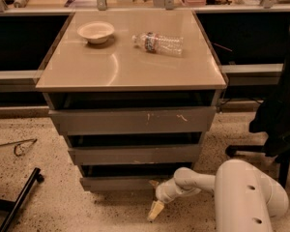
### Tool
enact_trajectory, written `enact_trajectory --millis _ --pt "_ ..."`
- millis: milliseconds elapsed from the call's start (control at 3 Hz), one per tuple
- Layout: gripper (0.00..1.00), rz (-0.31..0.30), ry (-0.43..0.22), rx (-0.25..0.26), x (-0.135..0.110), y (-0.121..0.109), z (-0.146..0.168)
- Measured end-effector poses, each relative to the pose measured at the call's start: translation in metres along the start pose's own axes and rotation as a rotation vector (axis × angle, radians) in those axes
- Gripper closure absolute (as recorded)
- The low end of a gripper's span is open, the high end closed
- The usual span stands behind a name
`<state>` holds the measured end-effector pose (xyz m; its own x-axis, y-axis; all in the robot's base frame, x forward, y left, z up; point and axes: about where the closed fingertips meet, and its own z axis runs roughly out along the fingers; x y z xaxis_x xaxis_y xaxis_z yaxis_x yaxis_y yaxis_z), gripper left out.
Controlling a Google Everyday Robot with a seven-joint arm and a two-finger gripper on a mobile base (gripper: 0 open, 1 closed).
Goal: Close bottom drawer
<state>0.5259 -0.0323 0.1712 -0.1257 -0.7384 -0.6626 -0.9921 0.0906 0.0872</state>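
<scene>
The bottom drawer (121, 182) is the lowest of three grey drawers in the tan-topped cabinet (130, 66). It stands a little way out, with a dark gap above its front. My gripper (154, 197) is low just right of the middle of that front, on a white arm that comes in from the lower right. Its fingers are spread apart. The upper one touches the drawer front and the lower tan fingertip (154, 210) hangs just above the floor. It holds nothing.
A white bowl (95, 32) and a lying plastic bottle (158, 42) rest on the cabinet top. A black office chair (280, 110) stands at right. A black bar (19, 197) and a wire tool (19, 146) lie on the speckled floor at left.
</scene>
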Motion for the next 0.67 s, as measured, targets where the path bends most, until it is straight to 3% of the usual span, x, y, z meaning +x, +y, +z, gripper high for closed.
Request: enact_trajectory --millis 333,667 --pt "0.0 -0.066 -0.019 0.052 -0.027 -0.018 0.006" --pt "0.0 -0.112 -0.05 0.06 -0.039 -0.014 0.005"
